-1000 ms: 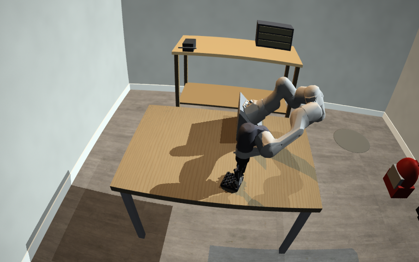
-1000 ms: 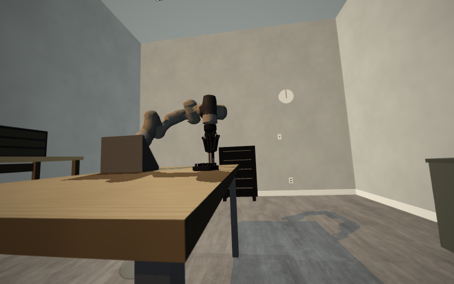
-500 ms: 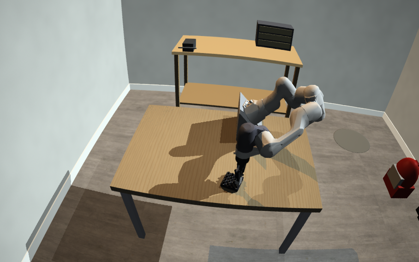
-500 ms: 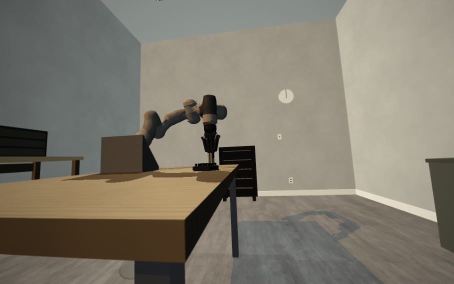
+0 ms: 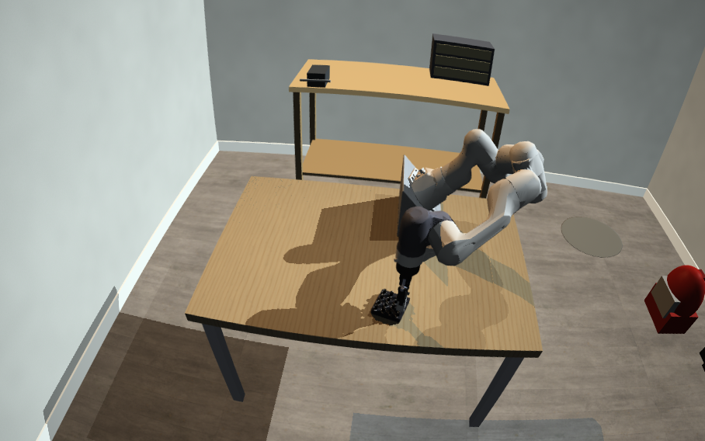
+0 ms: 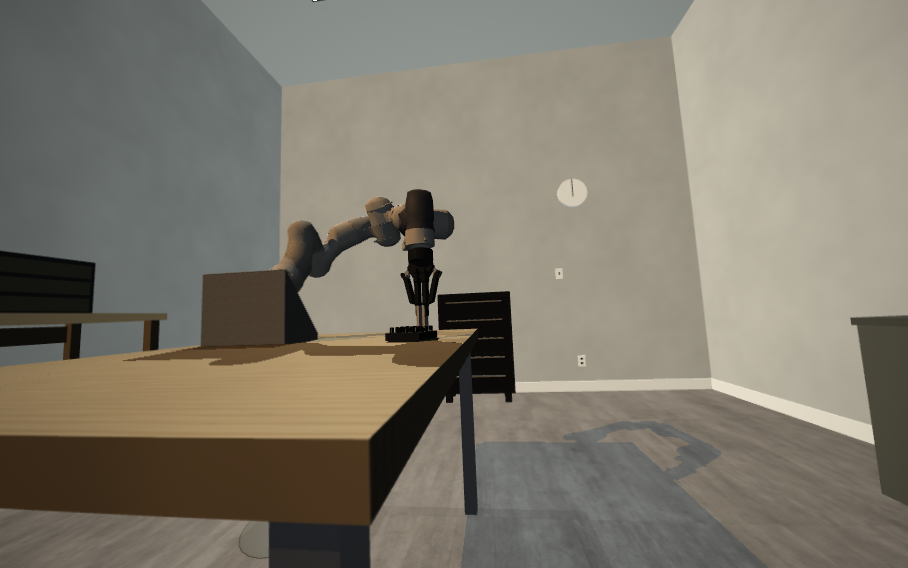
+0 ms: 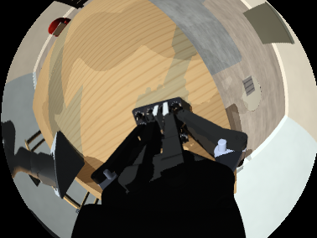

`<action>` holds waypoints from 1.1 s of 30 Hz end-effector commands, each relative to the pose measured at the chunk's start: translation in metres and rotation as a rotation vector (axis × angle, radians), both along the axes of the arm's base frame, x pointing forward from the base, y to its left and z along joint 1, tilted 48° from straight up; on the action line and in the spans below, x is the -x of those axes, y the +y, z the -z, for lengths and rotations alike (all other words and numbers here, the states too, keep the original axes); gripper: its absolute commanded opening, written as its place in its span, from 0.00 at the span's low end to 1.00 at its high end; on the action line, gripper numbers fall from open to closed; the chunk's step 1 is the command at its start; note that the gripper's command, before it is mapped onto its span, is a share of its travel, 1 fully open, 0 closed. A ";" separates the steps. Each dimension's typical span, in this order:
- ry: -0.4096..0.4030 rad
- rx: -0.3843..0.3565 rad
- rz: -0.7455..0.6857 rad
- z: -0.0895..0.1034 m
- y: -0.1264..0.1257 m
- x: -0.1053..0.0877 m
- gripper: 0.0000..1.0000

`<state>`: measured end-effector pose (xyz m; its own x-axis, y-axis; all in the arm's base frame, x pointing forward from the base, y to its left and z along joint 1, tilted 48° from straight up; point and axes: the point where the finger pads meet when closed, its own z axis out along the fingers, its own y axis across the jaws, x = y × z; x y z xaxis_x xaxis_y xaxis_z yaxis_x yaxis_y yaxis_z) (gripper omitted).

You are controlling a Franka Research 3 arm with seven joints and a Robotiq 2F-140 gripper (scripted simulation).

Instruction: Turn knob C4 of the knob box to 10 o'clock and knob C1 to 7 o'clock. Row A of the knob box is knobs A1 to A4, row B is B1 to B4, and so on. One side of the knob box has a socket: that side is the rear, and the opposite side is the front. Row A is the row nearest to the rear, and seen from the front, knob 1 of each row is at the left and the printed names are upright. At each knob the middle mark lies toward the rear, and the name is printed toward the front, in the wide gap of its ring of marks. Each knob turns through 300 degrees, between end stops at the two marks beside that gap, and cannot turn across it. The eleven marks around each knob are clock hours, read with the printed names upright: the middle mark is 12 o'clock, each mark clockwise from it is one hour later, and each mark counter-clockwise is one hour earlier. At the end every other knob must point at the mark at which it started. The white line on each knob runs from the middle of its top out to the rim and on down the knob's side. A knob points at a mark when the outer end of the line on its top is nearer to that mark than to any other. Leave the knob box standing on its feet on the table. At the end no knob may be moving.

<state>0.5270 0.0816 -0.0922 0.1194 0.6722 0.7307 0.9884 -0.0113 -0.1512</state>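
In the top view, the black 2-finger metal tool (image 5: 402, 293) (image 6: 421, 326) (image 7: 163, 110) reaches down over the black square knob box (image 5: 390, 307) (image 6: 410, 335), which sits on the counter of striped, light-brown wood (image 5: 290, 234) (image 6: 200, 395) (image 7: 109, 75). In the exterior view, the box stands flat, with short round knobs on top, under the tool. In the wrist view, the pale fingertips are nearly together among the knobs; I cannot tell if 1 knob is between them. No pointer line is readable, so whether C4 and C1 are done, I cannot tell.
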 end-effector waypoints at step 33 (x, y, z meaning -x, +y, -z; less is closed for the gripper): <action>-0.102 -0.011 -0.088 0.002 0.001 0.001 0.12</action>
<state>0.5267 0.0819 -0.0929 -0.0077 0.6688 0.7434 0.9959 0.0724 -0.0549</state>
